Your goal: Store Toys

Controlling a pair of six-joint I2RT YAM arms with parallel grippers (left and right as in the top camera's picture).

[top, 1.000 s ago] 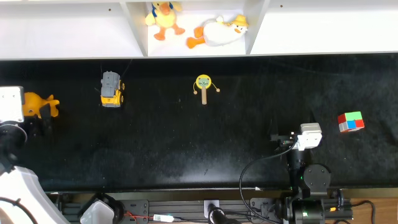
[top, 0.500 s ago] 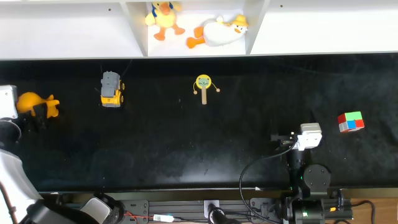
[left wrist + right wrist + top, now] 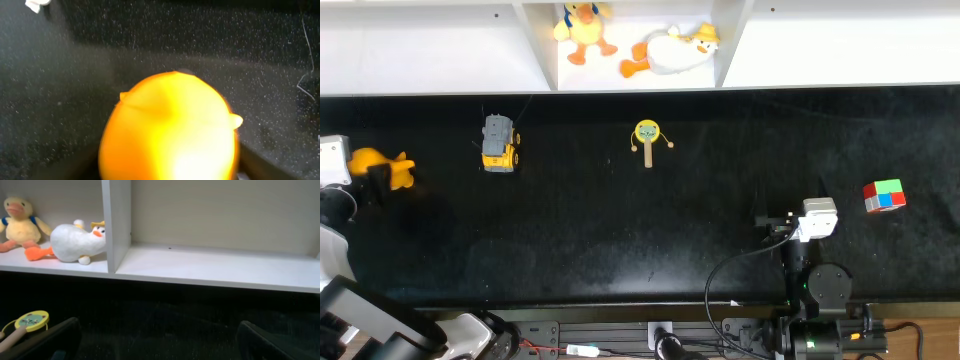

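Six toys are showing. Two soft plush ones are sitting in the middle compartment of the white shelf (image 3: 540, 45): an upright yellow duck (image 3: 584, 30) and, just beside it, a white goose (image 3: 670, 50) lying on its side. Four more are spread well apart over the black, speckled counter (image 3: 620, 230). A boxy yellow-and-grey truck (image 3: 499, 143) is standing left of centre. A round-headed rattle drum (image 3: 647, 138) on a wooden stick is lying near the middle. A colour-blocked cube (image 3: 884, 196) is resting near the right edge. At the far left edge the left gripper (image 3: 375, 178) is closing on a smooth, rounded orange toy (image 3: 382, 165); I cannot tell whether the toy is touching the counter. The right gripper (image 3: 159, 330) is hanging with its fingers spread wide, facing the shelf's right-hand compartment. A broad band of counter is running between the toys and the arm bases.
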